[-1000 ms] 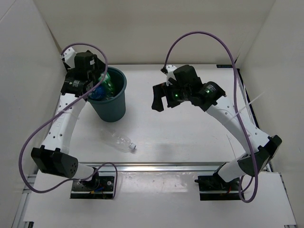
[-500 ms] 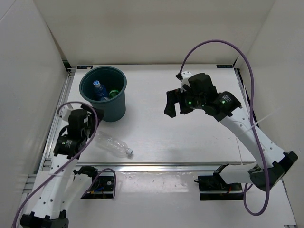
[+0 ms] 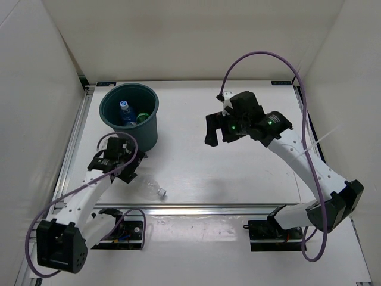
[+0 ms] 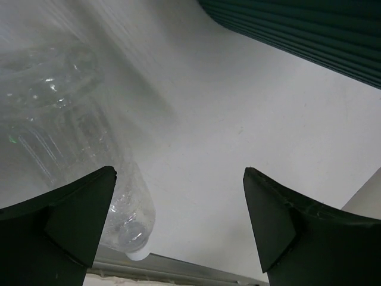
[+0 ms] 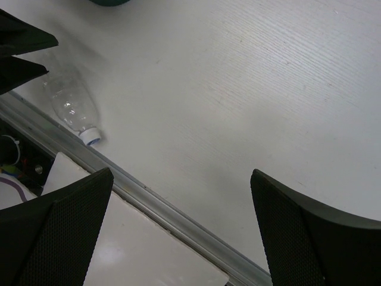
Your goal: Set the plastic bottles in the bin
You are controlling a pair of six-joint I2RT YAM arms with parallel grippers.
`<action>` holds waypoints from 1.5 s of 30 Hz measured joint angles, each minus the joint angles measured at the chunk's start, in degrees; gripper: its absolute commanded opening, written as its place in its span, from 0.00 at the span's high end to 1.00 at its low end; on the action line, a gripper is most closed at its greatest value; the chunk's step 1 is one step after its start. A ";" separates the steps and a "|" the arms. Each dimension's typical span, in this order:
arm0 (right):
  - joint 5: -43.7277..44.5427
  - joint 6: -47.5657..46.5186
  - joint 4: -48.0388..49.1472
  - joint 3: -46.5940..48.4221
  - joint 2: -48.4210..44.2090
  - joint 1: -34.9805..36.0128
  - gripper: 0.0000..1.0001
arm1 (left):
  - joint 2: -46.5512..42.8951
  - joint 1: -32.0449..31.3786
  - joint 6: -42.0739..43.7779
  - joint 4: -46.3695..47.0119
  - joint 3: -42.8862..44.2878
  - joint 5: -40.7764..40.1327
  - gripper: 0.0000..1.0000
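Left claw (image 4: 178,223) spread wide, clear bottle (image 4: 62,134) lying just beside it, ungripped, near left. Right claw (image 5: 178,229) spread too, over the table (image 3: 196,173). Blue-labelled bottle (image 3: 124,111) and green bottle (image 3: 143,117) sit in teal bin (image 3: 147,134), far left.

Overhead view, close downward wrist views, sharing bottle (image 5: 74,107)

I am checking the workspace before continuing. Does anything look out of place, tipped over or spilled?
One clear bottle lies on its side on the table, outside the bin, by the open left gripper. Two other bottles are inside the bin. I see no spill or damage.
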 measured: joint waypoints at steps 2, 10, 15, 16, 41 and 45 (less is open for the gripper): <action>0.00 -0.02 0.00 0.00 0.37 -0.42 0.00 | 2.89 0.02 0.66 0.87 0.90 1.20 0.00; -0.17 -0.02 0.04 -0.04 0.39 -2.03 0.00 | 10.21 -0.13 2.34 -2.01 1.03 4.07 0.00; -0.37 0.02 0.48 -0.33 0.39 -2.36 0.00 | 5.84 -0.33 2.58 -6.51 4.48 1.33 0.00; -0.46 0.04 0.63 -0.57 0.35 -2.36 0.00 | 4.92 -0.37 2.60 -7.74 6.29 0.42 0.00; -22.29 -0.11 4.13 -2.10 7.02 1.25 0.00 | 1.27 2.89 -6.34 -35.93 29.79 5.11 0.01; -27.50 -0.92 4.96 0.66 11.69 7.39 0.03 | -1.29 5.35 -8.92 -38.34 26.43 6.64 0.04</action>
